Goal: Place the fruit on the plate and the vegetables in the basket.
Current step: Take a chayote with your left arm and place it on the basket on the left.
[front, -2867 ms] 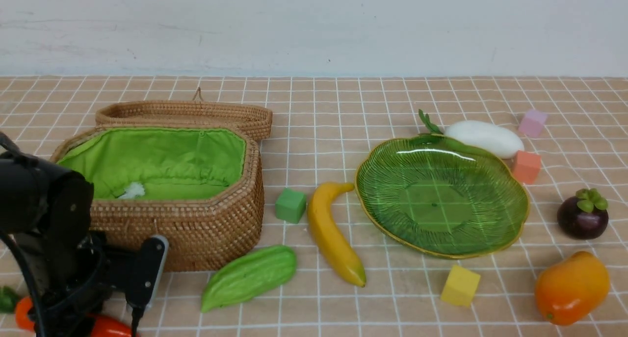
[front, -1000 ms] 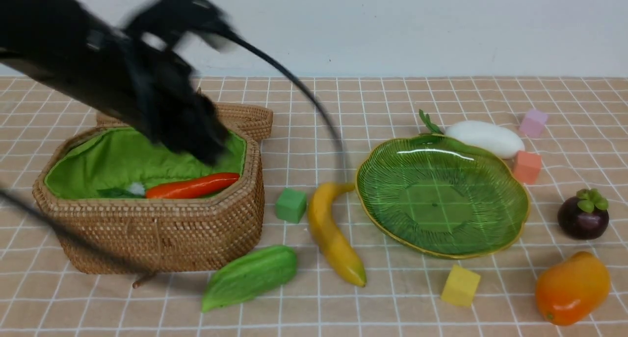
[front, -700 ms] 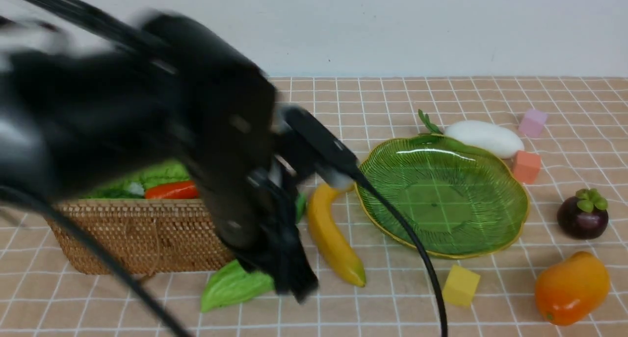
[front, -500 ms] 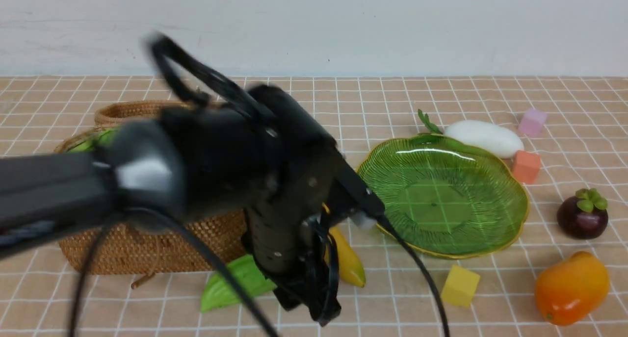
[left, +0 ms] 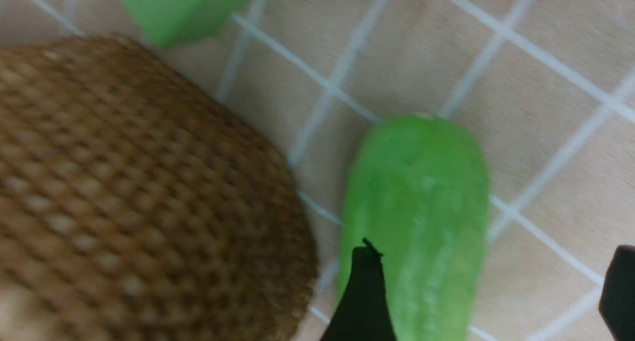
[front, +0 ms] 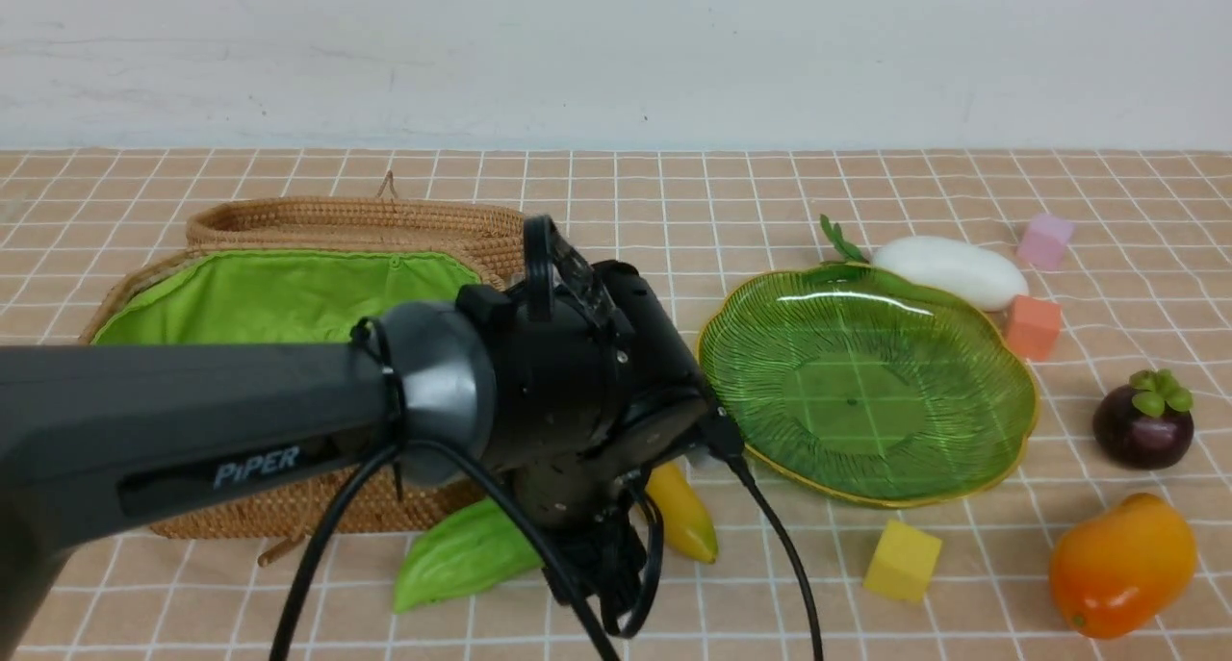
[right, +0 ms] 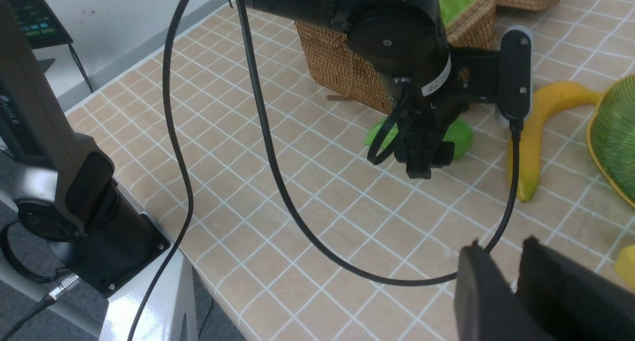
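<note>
My left gripper [front: 603, 594] points down at the mat in front of the basket [front: 289, 507], jaws open and empty. In the left wrist view the light green gourd [left: 416, 207] lies against one finger [left: 364, 296], next to the basket's wicker wall [left: 124, 192]. The arm hides part of the gourd [front: 462, 555] and of the banana [front: 681, 519]. The green plate [front: 1001, 392] holds nothing. Behind the plate lies the white radish [front: 953, 268]. The mangosteen [front: 1143, 420] and mango [front: 1121, 565] sit at the right. The carrot is hidden. My right gripper [right: 502, 245] hovers part open and empty.
Foam cubes lie about: a yellow one [front: 902, 560] in front of the plate, a salmon one [front: 1032, 327] and a pink one [front: 1045, 241] near the radish, a green one [left: 183, 8] by the basket. The left arm's cable [front: 789, 565] loops over the mat.
The left arm swung out of the basket, leaving the carrot inside, then came right and down over the gourd. Its jaws opened. The basket shifted slightly.
</note>
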{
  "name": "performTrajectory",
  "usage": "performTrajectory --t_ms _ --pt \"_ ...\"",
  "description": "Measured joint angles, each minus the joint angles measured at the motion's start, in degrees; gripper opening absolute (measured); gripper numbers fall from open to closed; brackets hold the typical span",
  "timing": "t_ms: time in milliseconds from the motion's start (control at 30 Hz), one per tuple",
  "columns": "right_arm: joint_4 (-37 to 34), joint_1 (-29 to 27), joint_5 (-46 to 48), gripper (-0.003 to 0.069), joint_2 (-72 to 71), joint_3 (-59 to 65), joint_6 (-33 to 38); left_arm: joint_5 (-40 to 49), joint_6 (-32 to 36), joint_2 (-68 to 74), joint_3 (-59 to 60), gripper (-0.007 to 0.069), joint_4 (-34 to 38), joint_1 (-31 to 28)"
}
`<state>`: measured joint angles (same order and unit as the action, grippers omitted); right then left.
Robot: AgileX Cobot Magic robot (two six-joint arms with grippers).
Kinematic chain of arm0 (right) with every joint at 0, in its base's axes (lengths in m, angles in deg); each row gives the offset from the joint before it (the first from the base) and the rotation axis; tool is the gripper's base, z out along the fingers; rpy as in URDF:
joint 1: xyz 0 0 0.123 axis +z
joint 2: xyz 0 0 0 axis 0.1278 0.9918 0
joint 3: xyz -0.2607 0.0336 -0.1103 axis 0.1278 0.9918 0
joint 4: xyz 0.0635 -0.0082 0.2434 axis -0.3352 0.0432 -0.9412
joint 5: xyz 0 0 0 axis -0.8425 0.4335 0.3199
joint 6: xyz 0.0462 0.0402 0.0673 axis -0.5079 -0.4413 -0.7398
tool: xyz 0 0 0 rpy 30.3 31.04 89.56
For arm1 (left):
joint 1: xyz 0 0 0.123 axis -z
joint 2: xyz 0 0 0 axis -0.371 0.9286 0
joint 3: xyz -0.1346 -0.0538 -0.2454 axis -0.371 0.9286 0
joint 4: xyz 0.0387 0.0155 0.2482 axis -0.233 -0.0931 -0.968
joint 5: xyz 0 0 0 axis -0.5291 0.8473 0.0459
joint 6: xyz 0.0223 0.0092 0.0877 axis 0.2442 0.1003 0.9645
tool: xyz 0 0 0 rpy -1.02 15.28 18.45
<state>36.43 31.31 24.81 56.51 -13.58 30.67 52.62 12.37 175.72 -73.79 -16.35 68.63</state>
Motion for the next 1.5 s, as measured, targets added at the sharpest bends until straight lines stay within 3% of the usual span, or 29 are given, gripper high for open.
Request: performTrajectory --t_ms 300,800,867,967,1167,1300,1400,1500 --pt "0.0 0.0 0.5 0.0141 0.0 0.0 0.0 -4.2 -0.2 3.0 0.0 0.0578 -5.9 0.0" --pt "0.0 0.0 2.2 0.0144 -0.2 0.0 0.0 -2.3 -0.2 7.1 -0.6 0.0534 -5.2 0.0" --pt "0.0 0.0 2.2 0.0144 -0.2 0.0 0.0 -2.3 -0.2 7.1 -0.6 0.0514 -4.9 0.0" --pt "0.0 0.0 2.2 0.0144 -0.3 0.0 0.0 -1.9 -1.5 7.2 -0.7 0.0417 -3.8 0.0" --pt "0.0 0.0 1.8 0.0144 -0.6 0.0 0.0 1.0 -2.1 5.9 -0.6 0.0416 -0.1 0.7" --pt "0.0 0.0 -1.4 0.0144 -0.6 -0.3 0.0 5.0 -1.5 -0.1 -0.2 0.0416 3.5 4.2" --pt "0.1 0.0 -8.2 0.0144 -0.6 -1.4 1.0 7.2 2.7 -9.0 -0.2 0.0416 4.1 5.9" --pt "0.1 0.0 -15.0 0.0144 -0.6 -1.8 3.4 7.6 9.4 -15.5 -0.2 0.0416 3.7 3.6"
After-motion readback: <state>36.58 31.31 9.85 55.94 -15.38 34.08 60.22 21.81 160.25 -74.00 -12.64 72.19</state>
